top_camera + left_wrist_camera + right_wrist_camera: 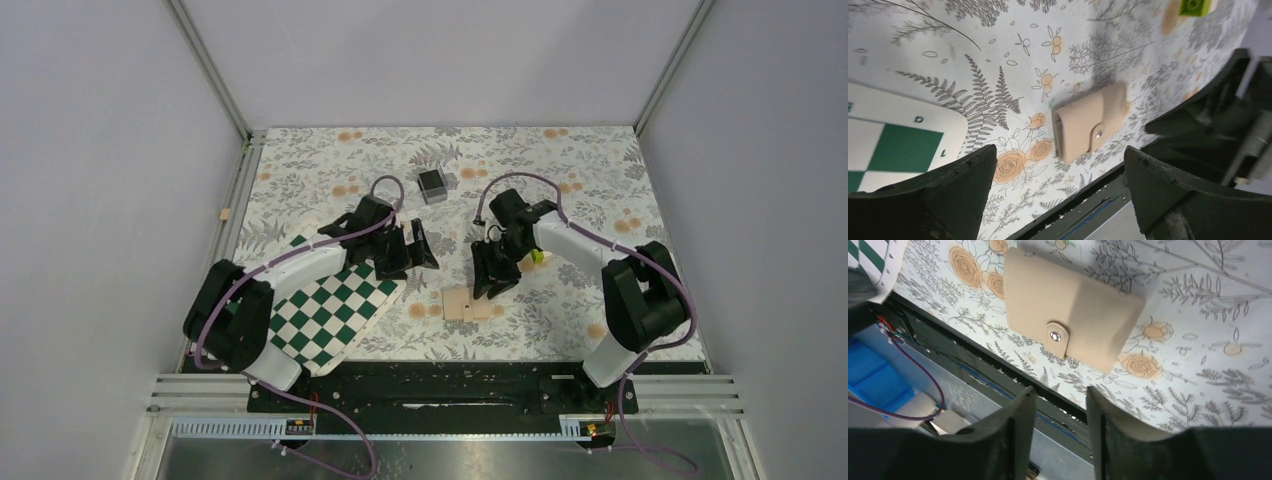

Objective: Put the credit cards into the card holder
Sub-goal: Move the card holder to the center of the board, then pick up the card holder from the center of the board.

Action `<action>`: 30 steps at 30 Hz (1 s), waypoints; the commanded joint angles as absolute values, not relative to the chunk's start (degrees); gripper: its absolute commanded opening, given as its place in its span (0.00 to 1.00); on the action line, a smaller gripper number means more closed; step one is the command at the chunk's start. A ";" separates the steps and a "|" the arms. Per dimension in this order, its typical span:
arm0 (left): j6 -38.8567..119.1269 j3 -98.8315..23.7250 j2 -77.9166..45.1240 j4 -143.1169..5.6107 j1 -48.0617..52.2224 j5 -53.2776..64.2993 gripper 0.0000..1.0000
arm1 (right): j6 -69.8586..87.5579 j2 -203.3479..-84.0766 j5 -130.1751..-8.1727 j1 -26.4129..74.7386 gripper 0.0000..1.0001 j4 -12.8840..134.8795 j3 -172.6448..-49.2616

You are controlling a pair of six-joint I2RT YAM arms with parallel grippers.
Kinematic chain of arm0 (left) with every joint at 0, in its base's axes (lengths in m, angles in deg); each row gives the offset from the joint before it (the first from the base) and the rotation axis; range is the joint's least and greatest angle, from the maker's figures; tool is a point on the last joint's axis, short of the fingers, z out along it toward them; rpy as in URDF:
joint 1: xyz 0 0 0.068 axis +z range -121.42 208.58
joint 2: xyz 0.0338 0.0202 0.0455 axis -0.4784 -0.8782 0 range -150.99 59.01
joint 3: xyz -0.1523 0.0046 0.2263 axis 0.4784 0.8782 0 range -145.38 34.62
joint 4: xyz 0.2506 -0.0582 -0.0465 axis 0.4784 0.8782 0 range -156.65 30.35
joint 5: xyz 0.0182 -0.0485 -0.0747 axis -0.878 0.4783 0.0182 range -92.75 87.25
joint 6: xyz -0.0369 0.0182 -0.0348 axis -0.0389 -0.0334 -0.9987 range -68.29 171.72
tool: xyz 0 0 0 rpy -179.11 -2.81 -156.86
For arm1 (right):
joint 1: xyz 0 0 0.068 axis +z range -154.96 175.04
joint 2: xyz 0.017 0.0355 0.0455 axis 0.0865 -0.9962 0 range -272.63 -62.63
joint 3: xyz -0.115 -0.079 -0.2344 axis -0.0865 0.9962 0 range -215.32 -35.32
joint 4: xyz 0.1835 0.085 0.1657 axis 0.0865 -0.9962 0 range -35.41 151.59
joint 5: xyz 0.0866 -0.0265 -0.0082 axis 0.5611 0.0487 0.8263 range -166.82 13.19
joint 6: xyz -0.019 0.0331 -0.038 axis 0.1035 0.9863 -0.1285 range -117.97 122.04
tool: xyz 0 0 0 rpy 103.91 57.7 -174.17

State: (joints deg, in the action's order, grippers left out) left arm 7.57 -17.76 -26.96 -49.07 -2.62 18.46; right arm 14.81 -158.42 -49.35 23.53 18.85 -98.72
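Observation:
The card holder (466,302) is a tan wallet lying flat and closed near the table's front edge, its clasp tab snapped. It also shows in the left wrist view (1090,127) and the right wrist view (1073,310). No credit cards are visible in any view. My right gripper (497,284) hovers just behind the wallet, open by a narrow gap with nothing between its fingers (1060,390). My left gripper (410,258) stands wide open and empty to the wallet's left (1059,150).
A green-and-white chequered board (330,310) lies at the front left, under the left arm. A small dark box (432,185) sits further back at the centre. A yellow-green block (537,256) lies beside the right arm. The black base rail (430,375) runs along the front edge.

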 commanded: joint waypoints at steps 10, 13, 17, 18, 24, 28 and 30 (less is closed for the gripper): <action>9.67 -25.46 -40.35 -55.97 -11.48 12.13 0.95 | 48.88 -143.32 -44.85 23.45 0.66 39.16 -77.24; 10.76 -29.07 -43.95 -56.53 -12.90 11.80 0.95 | 55.84 -141.44 -46.15 23.42 0.66 46.27 -71.24; 12.19 -33.26 -49.58 -55.76 -15.61 13.78 0.91 | 57.14 -142.05 -49.12 23.42 0.66 46.66 -70.78; 12.24 -33.62 -50.58 -55.81 -15.95 14.79 0.90 | 57.14 -143.11 -49.19 23.42 0.66 46.49 -71.47; 10.43 -30.04 -49.84 -55.70 -16.52 18.44 0.77 | 57.62 -150.63 -49.48 23.38 0.66 47.45 -75.24; 9.31 -25.84 -45.05 -54.98 -16.33 18.24 0.76 | 56.76 -154.68 -49.35 23.43 0.66 47.05 -78.92; 8.17 -23.93 -43.04 -55.50 -16.00 18.76 0.75 | 55.67 -155.37 -49.76 23.42 0.66 45.78 -80.67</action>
